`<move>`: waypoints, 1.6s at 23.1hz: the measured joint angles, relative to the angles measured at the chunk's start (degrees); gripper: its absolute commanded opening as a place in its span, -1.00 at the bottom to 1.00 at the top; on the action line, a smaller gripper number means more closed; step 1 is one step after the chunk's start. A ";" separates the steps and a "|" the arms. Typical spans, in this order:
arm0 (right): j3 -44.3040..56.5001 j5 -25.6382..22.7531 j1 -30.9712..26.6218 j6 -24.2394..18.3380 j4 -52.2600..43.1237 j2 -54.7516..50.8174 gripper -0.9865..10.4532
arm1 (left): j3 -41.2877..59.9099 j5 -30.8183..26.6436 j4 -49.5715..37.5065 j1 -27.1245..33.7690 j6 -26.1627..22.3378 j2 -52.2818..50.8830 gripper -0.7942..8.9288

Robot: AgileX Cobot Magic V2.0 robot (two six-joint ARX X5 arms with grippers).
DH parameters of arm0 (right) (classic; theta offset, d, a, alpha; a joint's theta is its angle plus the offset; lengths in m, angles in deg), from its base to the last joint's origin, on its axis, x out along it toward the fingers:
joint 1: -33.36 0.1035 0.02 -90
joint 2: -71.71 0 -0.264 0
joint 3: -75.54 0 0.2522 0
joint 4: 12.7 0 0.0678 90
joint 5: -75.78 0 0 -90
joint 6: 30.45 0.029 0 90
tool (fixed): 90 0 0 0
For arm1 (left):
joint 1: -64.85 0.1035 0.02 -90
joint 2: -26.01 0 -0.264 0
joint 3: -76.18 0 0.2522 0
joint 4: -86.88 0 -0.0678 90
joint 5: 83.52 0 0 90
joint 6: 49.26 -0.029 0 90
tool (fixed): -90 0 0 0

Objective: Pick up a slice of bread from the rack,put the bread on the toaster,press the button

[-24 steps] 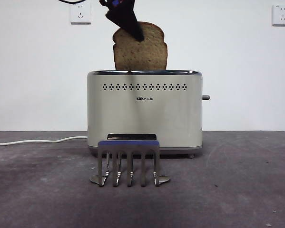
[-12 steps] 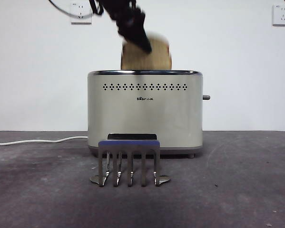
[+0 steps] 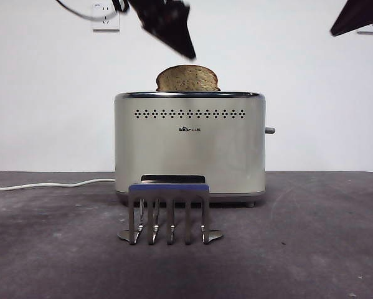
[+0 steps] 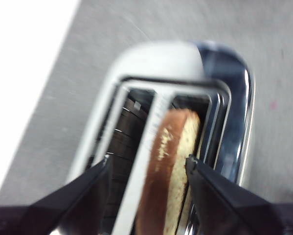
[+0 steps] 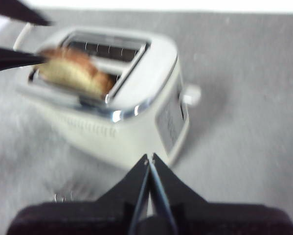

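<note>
The slice of bread (image 3: 187, 78) sits low in a slot of the cream toaster (image 3: 189, 146), only its rounded top showing above the chrome rim. My left gripper (image 3: 185, 48) is open just above it, jaws apart on either side of the slice (image 4: 168, 166) in the left wrist view (image 4: 147, 164), not touching it. My right gripper (image 5: 149, 157) is shut and empty, high at the right (image 3: 355, 17), above the toaster (image 5: 112, 103). The button (image 3: 269, 130) sticks out of the toaster's right side; it shows pale in the right wrist view (image 5: 191, 94). The metal rack (image 3: 169, 215) stands empty in front.
A white cable (image 3: 46, 184) runs along the table from the left behind the toaster. Wall sockets (image 3: 105, 14) are on the white wall behind.
The bread slid from standing tall at the rim down into the slot. My left gripper let go of it and moved a little. My right gripper came into view at the top right.
</note>
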 measured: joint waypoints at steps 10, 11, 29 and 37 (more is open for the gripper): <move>-1.97 12.26 -0.02 17.25 -25.46 20.09 -0.85 | 0.00 0.74 7.02 0.00 20.92 -18.71 -0.31; -3.02 12.26 -0.02 18.12 -25.55 22.01 -0.85 | 0.00 1.03 7.69 0.00 22.10 -20.26 -0.31; -13.62 12.33 0.00 21.75 -26.71 40.89 -0.85 | -0.02 7.58 12.66 0.00 27.85 -30.77 -0.31; -13.73 12.31 0.00 21.53 -26.88 42.25 -0.85 | -0.02 7.56 13.84 0.00 28.06 -30.75 -0.31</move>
